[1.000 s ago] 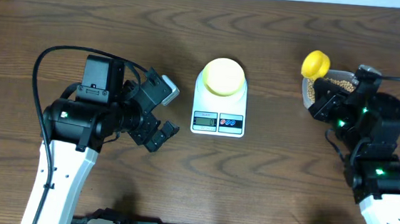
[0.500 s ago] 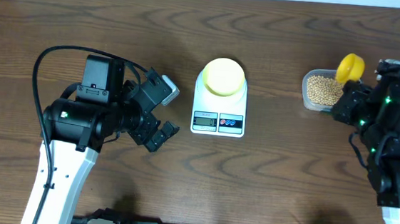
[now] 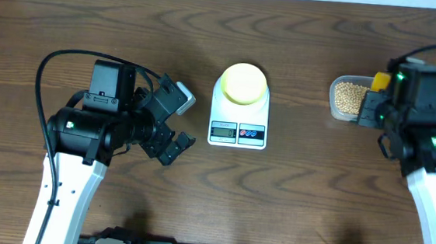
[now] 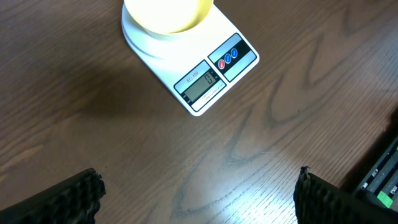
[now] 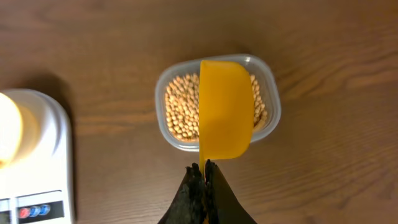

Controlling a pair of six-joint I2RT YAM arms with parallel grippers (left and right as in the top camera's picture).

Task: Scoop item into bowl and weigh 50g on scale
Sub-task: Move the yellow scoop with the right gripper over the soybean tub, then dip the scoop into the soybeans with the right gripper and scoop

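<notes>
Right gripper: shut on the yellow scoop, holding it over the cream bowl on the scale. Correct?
Not quite. The right gripper is shut on the yellow scoop, but the right wrist view shows it held over the clear container of beans, not the cream bowl on the scale.

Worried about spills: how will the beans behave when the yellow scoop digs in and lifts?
The beans are small, round and loose in the clear container, so they will probably flow aside and roll if dropped. The scoop, pinched by its thin handle in the right tool, may tilt and shed some.
</notes>
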